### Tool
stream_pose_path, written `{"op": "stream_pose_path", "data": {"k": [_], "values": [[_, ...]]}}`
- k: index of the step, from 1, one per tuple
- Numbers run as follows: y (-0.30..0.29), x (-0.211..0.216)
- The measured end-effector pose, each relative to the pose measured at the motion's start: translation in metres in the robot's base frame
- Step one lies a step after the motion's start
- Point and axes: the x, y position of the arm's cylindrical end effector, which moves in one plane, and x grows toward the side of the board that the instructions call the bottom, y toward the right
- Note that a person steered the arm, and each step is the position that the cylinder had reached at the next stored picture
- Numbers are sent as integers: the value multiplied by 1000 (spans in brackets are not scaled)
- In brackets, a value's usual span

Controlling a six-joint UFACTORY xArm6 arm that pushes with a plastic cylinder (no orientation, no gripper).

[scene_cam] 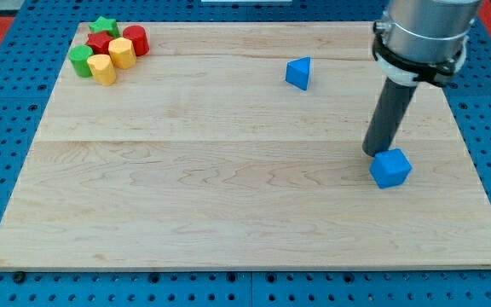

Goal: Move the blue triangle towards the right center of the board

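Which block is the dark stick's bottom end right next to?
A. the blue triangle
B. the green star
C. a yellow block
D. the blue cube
D: my tip sits right at the upper-left edge of the blue cube on the view's right, while the blue triangle lies apart, up and to the left, near the view's top.
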Motion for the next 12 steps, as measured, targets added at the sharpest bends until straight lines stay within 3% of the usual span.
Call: {"op": "stream_pose_path", "data": {"k": [2,4,6,8,12], "values": [[28,36],[88,-72],[54,-195],[-66,-210],[-46,-210]]}}
